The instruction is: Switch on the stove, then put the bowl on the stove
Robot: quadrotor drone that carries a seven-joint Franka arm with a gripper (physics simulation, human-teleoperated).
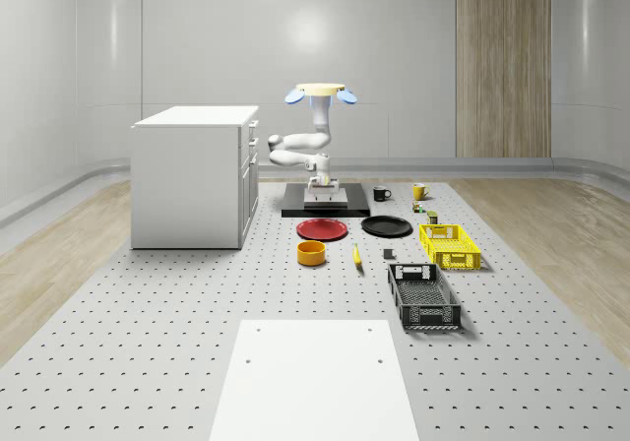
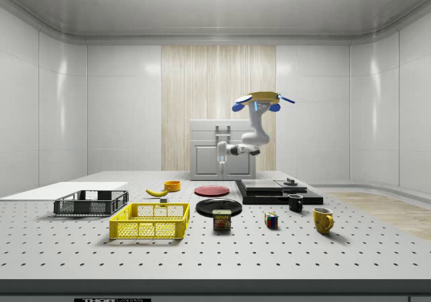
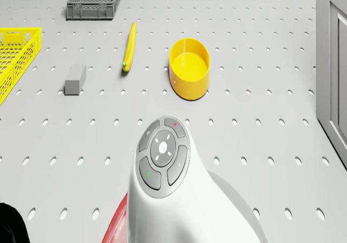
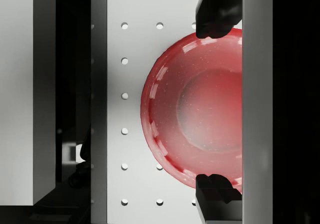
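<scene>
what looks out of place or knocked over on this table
Nothing stands out. The yellow bowl, banana, red plate, black plate and both crates sit flat and apart, and the mugs stand upright. The drone hovers with its gripper open just above the red plate.

My drone [image 1: 319, 91] hovers in the air with its 4 blue rotors around it, and my white arm [image 1: 307, 146] hangs below it, folded at the elbow and turning down to the wrist. My gripper [image 1: 322, 182] points straight down. In the wrist view my 2 dark fingertips [image 4: 218, 15] stand spread wide apart, with the red plate showing between them.
</scene>
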